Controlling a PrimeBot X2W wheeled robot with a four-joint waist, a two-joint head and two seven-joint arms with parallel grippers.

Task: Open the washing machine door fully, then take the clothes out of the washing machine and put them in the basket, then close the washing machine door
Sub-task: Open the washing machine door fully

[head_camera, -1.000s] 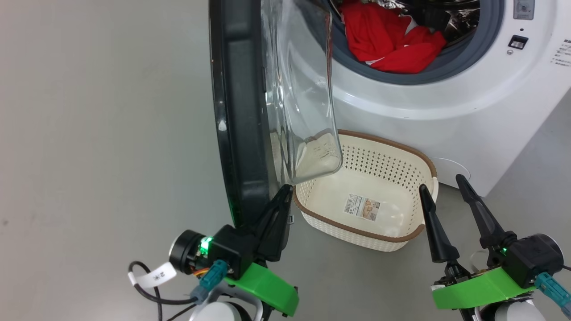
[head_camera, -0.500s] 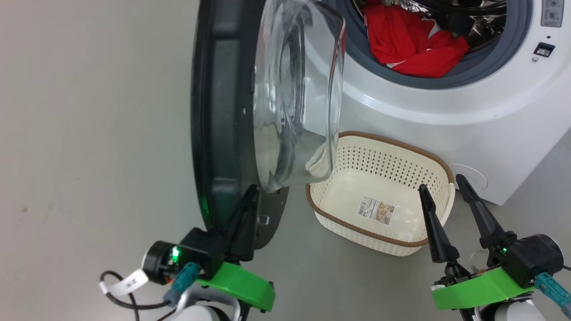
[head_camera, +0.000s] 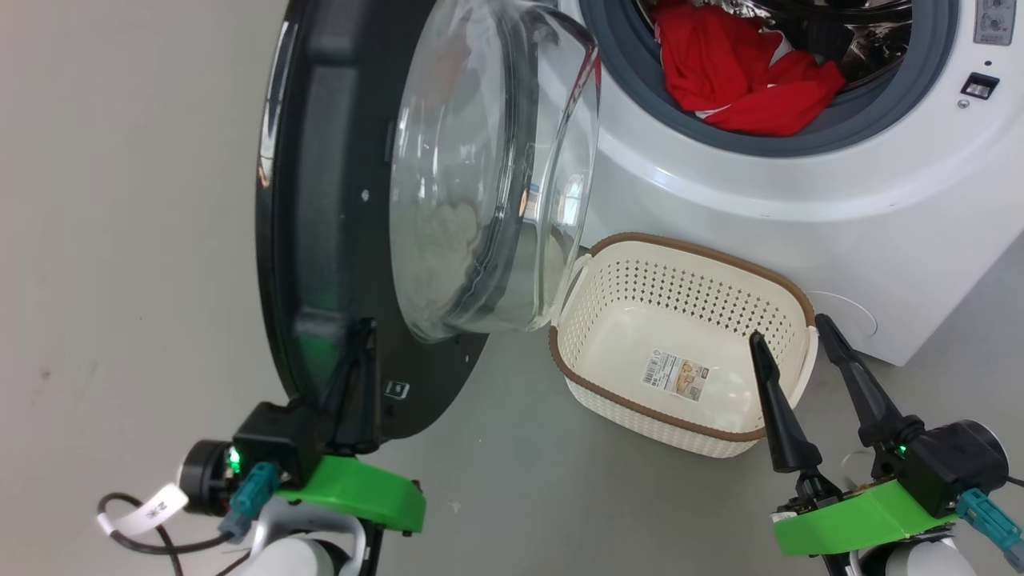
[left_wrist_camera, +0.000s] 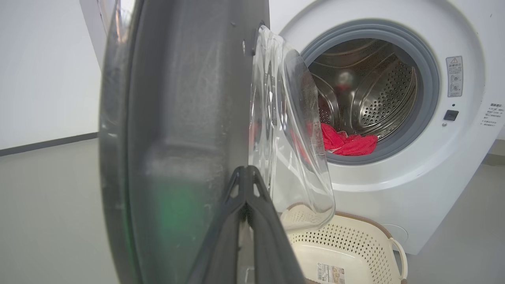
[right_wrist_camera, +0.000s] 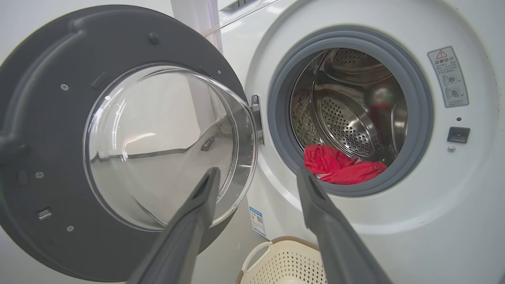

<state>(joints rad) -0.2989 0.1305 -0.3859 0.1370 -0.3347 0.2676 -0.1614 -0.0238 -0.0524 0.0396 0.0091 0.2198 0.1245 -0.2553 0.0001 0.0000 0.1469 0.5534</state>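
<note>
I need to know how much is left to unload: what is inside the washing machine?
Red clothes lie at the front of the steel drum, resting on the grey gasket. The drum behind them looks bare. Whatever lies under the red pile is covered.

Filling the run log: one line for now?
left gripper shut, at door; right gripper open, empty; clothes in drum; basket empty
</note>
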